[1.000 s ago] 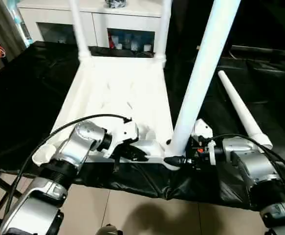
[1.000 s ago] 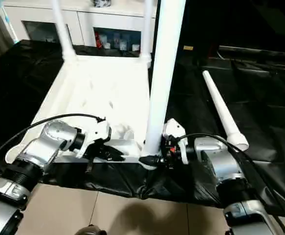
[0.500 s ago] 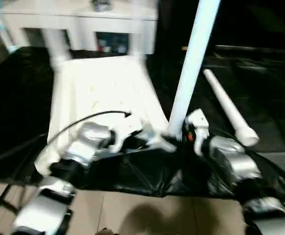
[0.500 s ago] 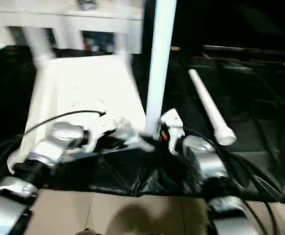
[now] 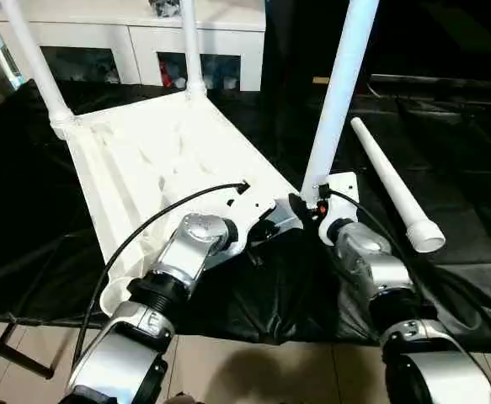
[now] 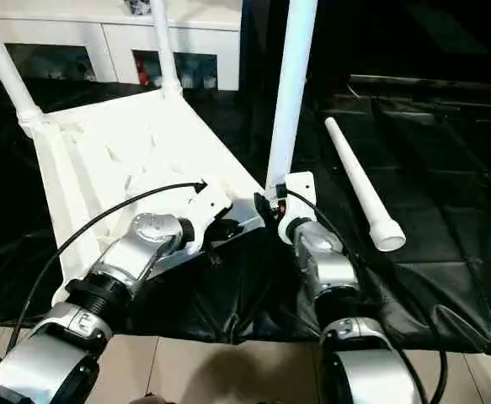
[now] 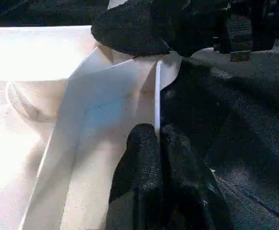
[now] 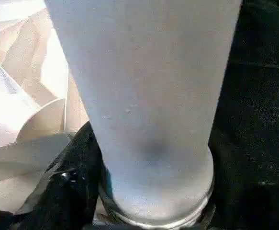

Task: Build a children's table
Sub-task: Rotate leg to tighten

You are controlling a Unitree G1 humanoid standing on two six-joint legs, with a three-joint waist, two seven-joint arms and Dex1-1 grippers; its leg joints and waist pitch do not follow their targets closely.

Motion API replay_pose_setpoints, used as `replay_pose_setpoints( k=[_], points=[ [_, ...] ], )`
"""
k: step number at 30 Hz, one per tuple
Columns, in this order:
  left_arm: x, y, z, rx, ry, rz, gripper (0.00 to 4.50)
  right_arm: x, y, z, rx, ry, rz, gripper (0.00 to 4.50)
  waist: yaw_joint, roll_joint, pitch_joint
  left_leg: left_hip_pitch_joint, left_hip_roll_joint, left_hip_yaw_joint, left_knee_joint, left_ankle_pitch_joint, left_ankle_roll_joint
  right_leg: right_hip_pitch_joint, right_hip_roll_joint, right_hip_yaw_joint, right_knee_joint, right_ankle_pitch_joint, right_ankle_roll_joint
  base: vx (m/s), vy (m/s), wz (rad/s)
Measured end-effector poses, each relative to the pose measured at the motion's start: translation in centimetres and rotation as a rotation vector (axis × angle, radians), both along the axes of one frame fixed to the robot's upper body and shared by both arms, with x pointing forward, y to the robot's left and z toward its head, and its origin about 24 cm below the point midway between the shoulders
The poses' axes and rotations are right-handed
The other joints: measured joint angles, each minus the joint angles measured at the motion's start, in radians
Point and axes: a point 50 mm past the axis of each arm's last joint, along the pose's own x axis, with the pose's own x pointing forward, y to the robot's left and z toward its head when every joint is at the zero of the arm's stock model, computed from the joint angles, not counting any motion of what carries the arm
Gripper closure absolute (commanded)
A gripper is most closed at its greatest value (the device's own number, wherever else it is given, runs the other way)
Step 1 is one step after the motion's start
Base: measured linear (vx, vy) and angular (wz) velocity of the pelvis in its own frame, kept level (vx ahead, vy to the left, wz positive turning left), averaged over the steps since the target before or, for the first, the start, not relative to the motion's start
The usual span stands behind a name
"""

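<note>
Table top [image 5: 152, 160]: white plastic square, lying upside down on the black sheet [image 5: 51, 194], ribbed underside facing up, turned so a corner points toward the robot; it fills the left-centre of the head views
Standing legs: three long round white legs rise from corner sockets — the far-left leg [image 5: 34, 63] at about 10 o'clock, the far-middle leg [image 5: 190, 42] at 12 o'clock, the near leg [image 5: 339, 93] at about 1 o'clock from picture centre; all three tops are cut off by the frame
Loose leg [image 5: 394, 185]: lies flat on the black sheet at 3 o'clock, well apart from the top, wide open end nearest the robot
Cabinet [image 5: 136, 38]: white, glass-doored, behind the table at 12 o'clock; what is inside is too small to tell
Left gripper [image 7: 157, 139]: fingers pinched shut on the thin edge wall of the table top, close to the near corner
Right gripper [image 5: 306, 207]: at the base of the near leg, jaws spread around it; one black finger [image 8: 70, 184] presses the leg's side just above the socket — the other is hidden behind the leg
Near corner socket: mostly covered by both grippers, so how the leg sits in it cannot be made out
Empty corner [image 5: 114, 295]: at 8 o'clock, partly hidden behind the left forearm
</note>
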Motion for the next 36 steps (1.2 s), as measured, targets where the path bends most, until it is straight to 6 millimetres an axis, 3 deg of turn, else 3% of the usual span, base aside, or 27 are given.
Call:
replay_pose_setpoints(
  k=[5, 8, 10, 14, 15, 19, 21, 30, 31, 34, 35, 36],
  points=[
    [0.0, -0.1, 0.0, 0.003, -0.002, 0.001, 4.5, -0.1, 0.3, -0.1, 0.008, -0.014, -0.011, 0.68, 0.0, 0.0, 0.0, 0.0, 0.0, 0.0, 0.0, -0.001, -0.001, 0.0, 0.0, 0.0, 0.0, 0.0, 0.0, 0.0, 0.0, 0.0],
    [0.0, -0.2, 0.0, 0.003, -0.012, 0.006, 4.5, 0.0, 0.4, -0.1, 0.009, -0.03, -0.024, 0.68, 0.0, 0.001, 0.0, 0.0, 0.0, 0.0, 0.0, -0.001, -0.001, 0.0, 0.0, 0.0, 0.0, 0.0, 0.0, 0.0, 0.0, 0.0],
    [0.0, -0.4, 0.1, 0.0, -0.021, 0.007, 4.06, -0.2, 0.0, 0.0, 0.005, -0.044, -0.031, 0.66, 0.001, 0.002, 0.001, -0.001, 0.0, 0.0, 0.0, -0.001, -0.001, 0.0, 0.0, 0.0, 0.0, 0.0, 0.0, 0.0, 0.0, 0.0],
    [-0.1, -1.1, 0.4, -0.041, -0.036, 0.002, 3.88, -0.6, -0.7, 0.3, 0.008, -0.08, -0.029, 0.66, 0.005, 0.004, 0.003, -0.006, 0.0, 0.0, 0.0, 0.0, 0.0, -0.005, 0.0, 0.0, 0.0, 0.001, -0.001, 0.0, 0.0, 0.0],
    [0.0, -1.1, 0.6, -0.05, -0.042, 0.001, 3.59, -0.7, -0.9, 0.6, 0.011, -0.095, -0.025, 0.66, 0.005, 0.005, 0.002, -0.008, 0.0, 0.0, 0.0, 0.0, 0.001, -0.007, 0.0, 0.0, 0.0, 0.002, -0.003, 0.0, 0.0, 0.0],
    [0.3, -0.5, 1.5, -0.081, -0.081, 0.012, 3.51, -1.4, -2.4, 1.8, 0.016, -0.168, -0.004, 0.66, 0.007, 0.005, 0.002, -0.014, 0.0, 0.0, 0.001, 0.002, 0.004, -0.013, 0.0, 0.0, 0.001, 0.003, -0.005, 0.0, 0.0, 0.0],
    [0.6, 0.3, 1.9, -0.086, -0.098, 0.031, 3.14, -1.7, -3.0, 2.2, 0.012, -0.184, 0.007, 0.66, 0.006, 0.007, 0.002, -0.014, 0.0, 0.0, 0.001, 0.002, 0.004, -0.014, 0.0, 0.0, 0.001, 0.003, -0.005, 0.0, 0.0, 0.0],
    [2.2, 9.5, 6.9, -0.087, -0.315, 0.338, 3.14, -4.5, -6.5, 4.0, 0.048, -0.234, 0.042, 0.66, 0.013, 0.008, 0.002, -0.014, 0.0, 0.0, 0.002, 0.002, 0.004, -0.013, 0.0, 0.0, 0.001, 0.001, -0.001, 0.0, 0.0, 0.0],
    [2.1, 10.7, 7.5, -0.071, -0.332, 0.374, 3.3, -4.9, -6.8, 4.0, 0.047, -0.22, 0.065, 0.66, 0.013, 0.008, 0.002, -0.014, 0.0, 0.0, 0.002, 0.002, 0.004, -0.013, 0.0, 0.0, 0.001, 0.001, -0.001, 0.0, 0.0, 0.0],
    [1.6, 13.3, 7.5, 0.014, -0.32, 0.452, 3.51, -6.5, -6.3, 2.8, 0.014, -0.139, 0.187, 0.66, 0.014, 0.008, 0.002, -0.014, 0.0, 0.0, 0.002, 0.002, 0.003, -0.013, 0.0, 0.0, 0.001, 0.0, 0.0, 0.0, 0.0, 0.0],
    [1.4, 14.7, 7.3, 0.062, -0.304, 0.509, 3.54, -7.3, -5.8, 1.6, 0.012, -0.076, 0.237, 0.95, 0.013, 0.008, 0.002, -0.014, 0.001, 0.0, 0.002, 0.002, 0.003, -0.013, 0.001, 0.0, 0.001, 0.001, 0.0, 0.0, 0.0, 0.0],
    [1.2, 15.7, 7.1, 0.095, -0.293, 0.554, 3.54, -7.8, -5.3, 0.7, 0.002, -0.029, 0.262, 0.95, 0.012, 0.008, 0.002, -0.014, 0.001, 0.0, 0.002, 0.002, 0.003, -0.013, 0.001, 0.0, 0.001, 0.001, 0.0, 0.0, 0.0, 0.0]
  ],
)
